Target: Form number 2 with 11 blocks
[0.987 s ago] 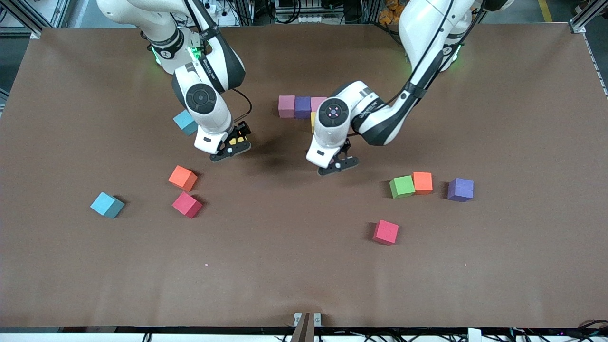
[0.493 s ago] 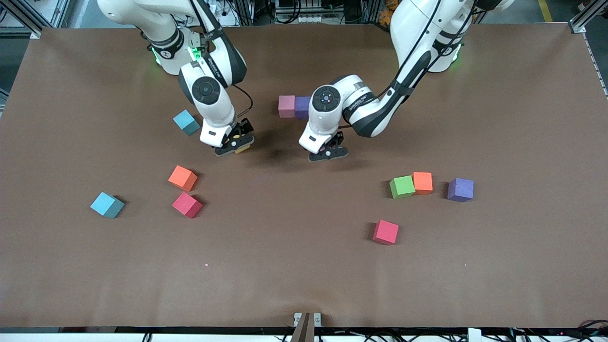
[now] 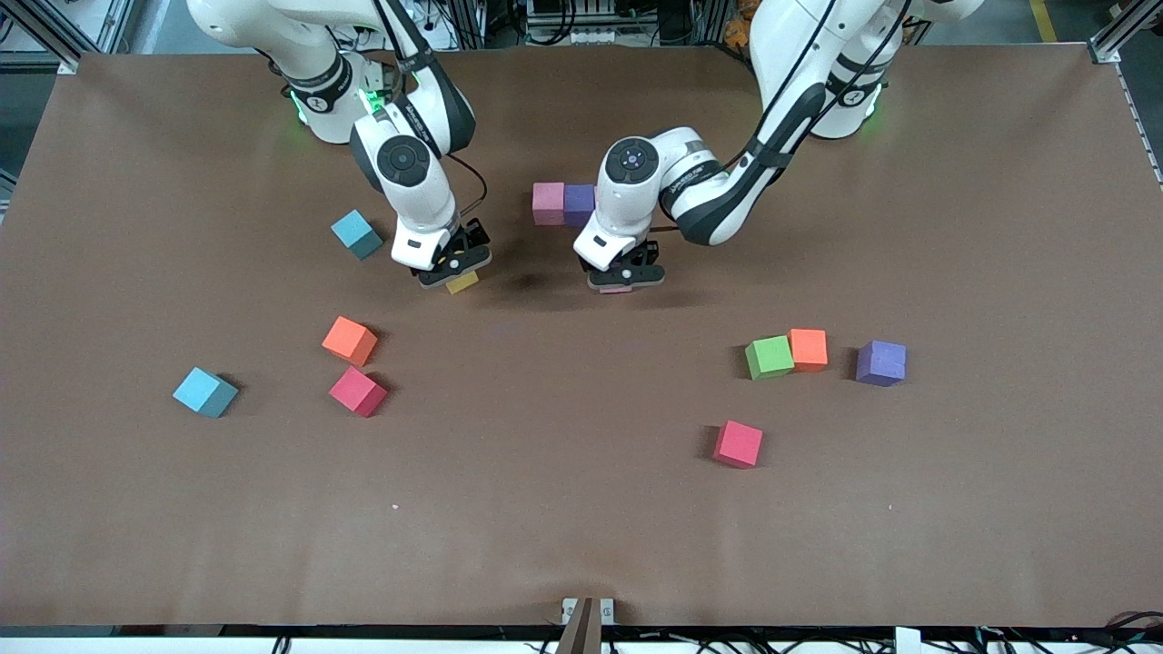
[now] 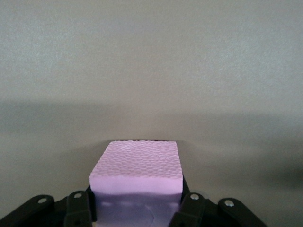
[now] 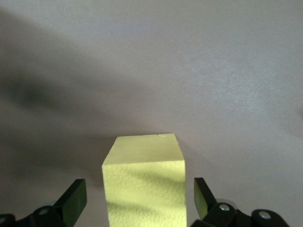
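Two robot arms are working over a brown bench. The left hand is pinching a pink block, holding it low over the middle of the bench. The right hand is standing spread around a yellow block; its fingers are showing a gap on each side, so the block looks loose between them rather than gripped.

The number 2 is barely begun. A pink cube and a purple cube are sitting touching in a row toward the bench edge where the arms are mounted, with the left arm hiding whatever follows them.

The rest is lying loose. An orange cube and a red cube are sitting toward the right arm's end. A green cube is touching another orange, with a second purple near them and another red closer to the camera's edge. Two teal cubes are lying apart.

Judging by this, most of the placing is still ahead.
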Robot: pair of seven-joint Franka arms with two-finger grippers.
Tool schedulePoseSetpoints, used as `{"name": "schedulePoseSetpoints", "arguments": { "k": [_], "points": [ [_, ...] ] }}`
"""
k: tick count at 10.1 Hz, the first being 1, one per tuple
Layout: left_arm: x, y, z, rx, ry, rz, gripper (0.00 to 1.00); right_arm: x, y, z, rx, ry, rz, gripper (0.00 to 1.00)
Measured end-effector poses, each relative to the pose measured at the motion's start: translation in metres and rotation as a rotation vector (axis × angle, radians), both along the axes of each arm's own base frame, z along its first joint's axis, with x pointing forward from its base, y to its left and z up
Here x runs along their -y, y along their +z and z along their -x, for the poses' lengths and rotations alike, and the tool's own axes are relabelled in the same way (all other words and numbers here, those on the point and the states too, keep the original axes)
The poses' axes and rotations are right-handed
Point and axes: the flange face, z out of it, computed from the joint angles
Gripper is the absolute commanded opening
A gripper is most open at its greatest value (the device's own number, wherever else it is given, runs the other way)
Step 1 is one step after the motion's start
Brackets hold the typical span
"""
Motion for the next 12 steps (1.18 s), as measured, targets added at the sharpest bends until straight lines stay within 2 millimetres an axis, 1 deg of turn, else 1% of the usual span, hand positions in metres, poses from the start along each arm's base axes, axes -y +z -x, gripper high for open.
{"name": "schedulePoseSetpoints", "arguments": {
  "k": [3, 4, 5, 6, 7, 12],
  "points": [
    [-0.0024, -0.0041, 0.0036, -0.007, -0.003, -0.007, 0.00, -0.0011, -0.0048, 0.0076, 0.020, 0.013, -0.009, 1.00],
    [-0.0028, -0.0049, 0.0044, -0.009, -0.003, -0.009, 0.00, -0.0004, -0.0058, 0.0082, 0.020, 0.012, -0.008, 0.96],
    [-0.0028, -0.0054, 0.0053, -0.009, -0.004, -0.009, 0.00, 0.0004, -0.0071, 0.0090, 0.018, 0.012, -0.006, 0.55],
    [-0.0021, -0.0053, 0.0060, -0.009, -0.006, -0.007, 0.00, 0.0013, -0.0088, 0.0099, 0.016, 0.012, -0.003, 0.32],
    [-0.0016, -0.0053, 0.0068, -0.009, -0.007, -0.006, 0.00, 0.0018, -0.0102, 0.0103, 0.014, 0.013, 0.000, 0.24],
    [0.0007, -0.0077, 0.0087, -0.009, -0.010, 0.005, 0.00, 0.0032, -0.0070, 0.0045, 0.023, 0.133, -0.010, 0.23]
  ]
}}
